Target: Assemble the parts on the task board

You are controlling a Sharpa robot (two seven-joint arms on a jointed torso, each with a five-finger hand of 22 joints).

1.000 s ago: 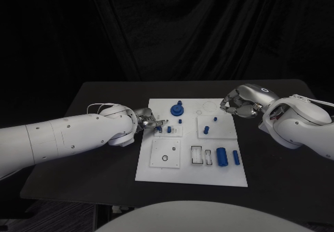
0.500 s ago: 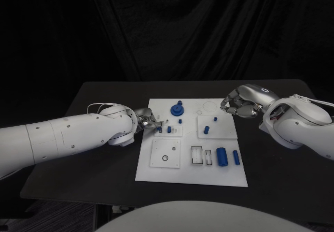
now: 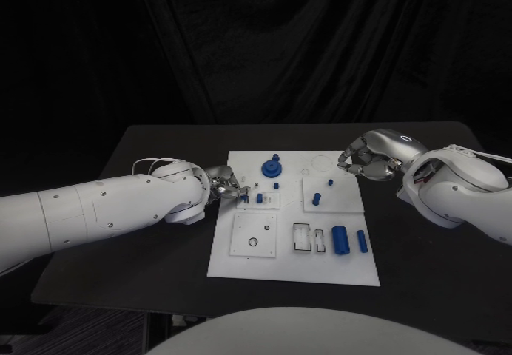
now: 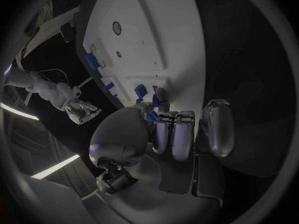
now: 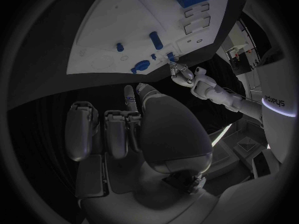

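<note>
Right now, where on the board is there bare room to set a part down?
The task board is bare along its near edge, below the big blue cylinder. It is crowded by the left hand and the blue gear.

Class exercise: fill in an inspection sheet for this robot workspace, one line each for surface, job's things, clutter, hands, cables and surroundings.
Surface: black table, with the white task board in the middle.
Job's things: blue parts on the board, among them a disc with a peg, a large cylinder and a slimmer one.
Clutter: nothing seen.
Hands: left hand at the board's left edge, fingers by a small blue part; right hand curled beside the board's right edge, nothing seen in it.
Cables: thin white wire loop at the left wrist.
Surroundings: dark curtain behind the table.
</note>
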